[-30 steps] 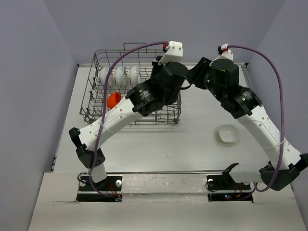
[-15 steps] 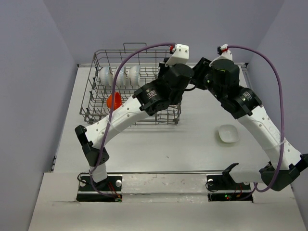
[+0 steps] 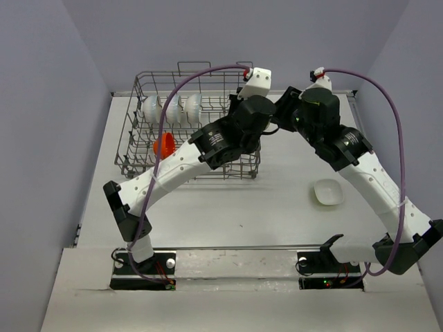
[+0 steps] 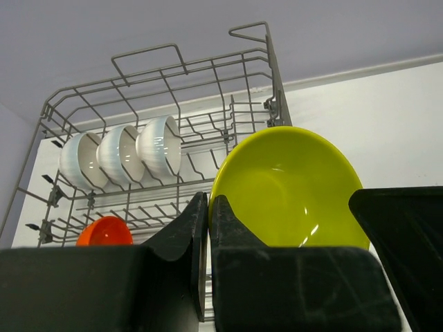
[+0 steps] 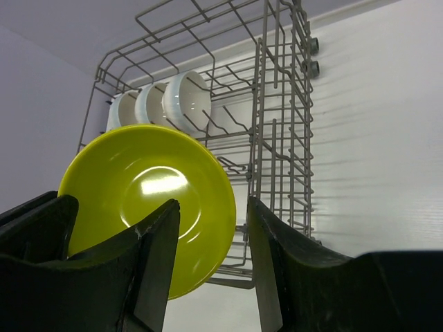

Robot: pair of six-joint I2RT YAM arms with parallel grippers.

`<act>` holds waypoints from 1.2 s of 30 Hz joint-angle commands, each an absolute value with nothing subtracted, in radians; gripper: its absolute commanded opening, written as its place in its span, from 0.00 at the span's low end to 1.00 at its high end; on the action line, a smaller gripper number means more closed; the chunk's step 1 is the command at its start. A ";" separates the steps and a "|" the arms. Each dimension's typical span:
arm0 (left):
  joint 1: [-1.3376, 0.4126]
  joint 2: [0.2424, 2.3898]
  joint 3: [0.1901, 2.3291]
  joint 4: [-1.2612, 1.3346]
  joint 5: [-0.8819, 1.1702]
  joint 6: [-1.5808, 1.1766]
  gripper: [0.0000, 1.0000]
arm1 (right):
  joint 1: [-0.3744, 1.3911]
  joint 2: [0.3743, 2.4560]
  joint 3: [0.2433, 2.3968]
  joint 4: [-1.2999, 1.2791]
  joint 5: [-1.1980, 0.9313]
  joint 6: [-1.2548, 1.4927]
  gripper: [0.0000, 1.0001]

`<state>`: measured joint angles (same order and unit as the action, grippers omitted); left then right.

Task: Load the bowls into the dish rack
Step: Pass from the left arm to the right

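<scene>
A yellow-green bowl hangs on edge beside the dish rack, its rim pinched in my shut left gripper. My right gripper is open just in front of that bowl, whose right edge shows between the fingers without touching either. In the top view both wrists meet at the rack's right end and hide this bowl. Three white bowls stand on edge in the rack's back row. An orange bowl lies inside at the left. A white bowl sits on the table to the right.
The rack's tall right wire wall stands just behind the yellow-green bowl. Purple cables loop over both arms. Grey walls close the table at the back and sides.
My left arm has swung right with the yellow-green bowl, nearer to the right gripper. The right arm has sunk slightly, its jaws still apart.
</scene>
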<state>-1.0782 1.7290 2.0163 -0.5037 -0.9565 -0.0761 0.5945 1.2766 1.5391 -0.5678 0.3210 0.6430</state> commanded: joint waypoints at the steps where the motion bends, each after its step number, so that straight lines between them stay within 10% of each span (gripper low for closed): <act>1: -1.078 1.637 1.997 -0.420 -0.954 -0.104 0.00 | 0.588 1.264 1.545 -0.512 0.330 0.615 0.49; 36: -1.069 1.505 1.729 -0.262 -0.545 -0.163 0.00 | 0.569 1.068 1.440 -0.578 0.431 0.512 0.49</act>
<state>-1.0718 1.5711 1.7313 -0.3653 -0.5850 -0.1398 0.5751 1.0992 1.4723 -0.5785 0.4072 0.5564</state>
